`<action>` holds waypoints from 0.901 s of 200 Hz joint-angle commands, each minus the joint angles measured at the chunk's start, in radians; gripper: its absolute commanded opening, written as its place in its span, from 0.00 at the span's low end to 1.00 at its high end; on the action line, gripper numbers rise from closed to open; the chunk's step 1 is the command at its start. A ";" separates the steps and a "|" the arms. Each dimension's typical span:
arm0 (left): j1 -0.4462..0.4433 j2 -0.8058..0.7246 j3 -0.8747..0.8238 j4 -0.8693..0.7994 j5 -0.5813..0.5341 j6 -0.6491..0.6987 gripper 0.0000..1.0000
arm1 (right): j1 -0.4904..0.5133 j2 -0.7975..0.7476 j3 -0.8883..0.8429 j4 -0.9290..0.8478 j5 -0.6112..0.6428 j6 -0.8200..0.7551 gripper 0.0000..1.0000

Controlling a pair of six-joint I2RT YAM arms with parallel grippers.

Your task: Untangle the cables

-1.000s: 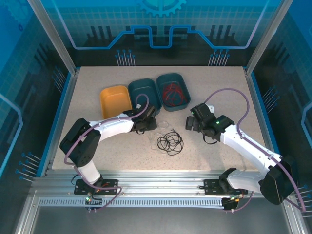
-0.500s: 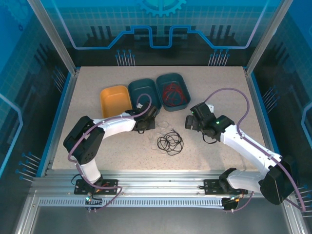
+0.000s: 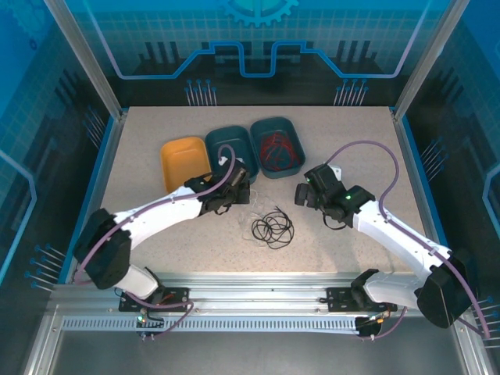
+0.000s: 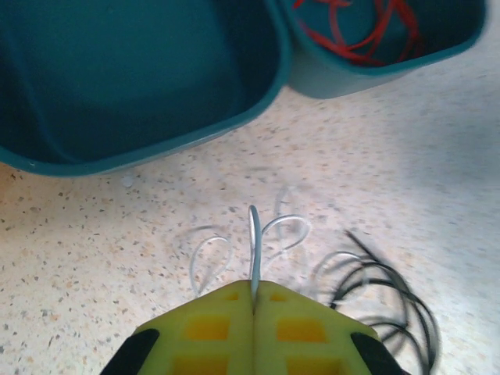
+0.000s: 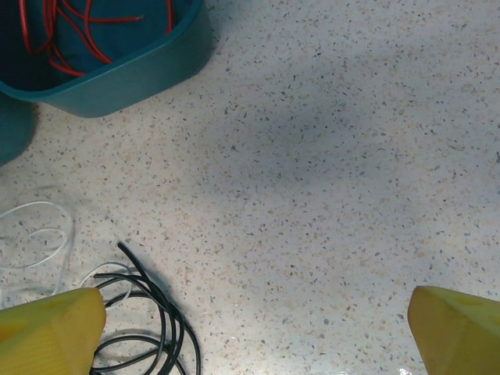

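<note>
My left gripper (image 4: 254, 301) is shut on the white cable (image 4: 254, 250), whose loops hang blurred over the table beside the middle teal bin (image 3: 230, 148). In the top view the left gripper (image 3: 237, 187) sits just in front of that bin. The black cable (image 3: 272, 228) lies coiled on the table at centre; its strands (image 4: 383, 289) overlap some white loops. The red cable (image 3: 280, 148) rests inside the right teal bin (image 3: 295, 166). My right gripper (image 5: 254, 328) is open above bare table, right of the black cable (image 5: 156, 312).
An orange bin (image 3: 185, 162) stands left of the two teal bins. The teal bin holding red cable (image 5: 148, 66) is at the upper left of the right wrist view. Blue enclosure walls ring the table.
The left gripper has closed on the white cable and lifted it nearly straight up. The right arm has stayed put, and the black coil has not moved.
</note>
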 commanded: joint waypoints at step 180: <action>0.020 -0.306 0.178 0.144 0.145 0.440 0.00 | -0.021 -0.088 -0.081 0.244 -0.270 -0.112 1.00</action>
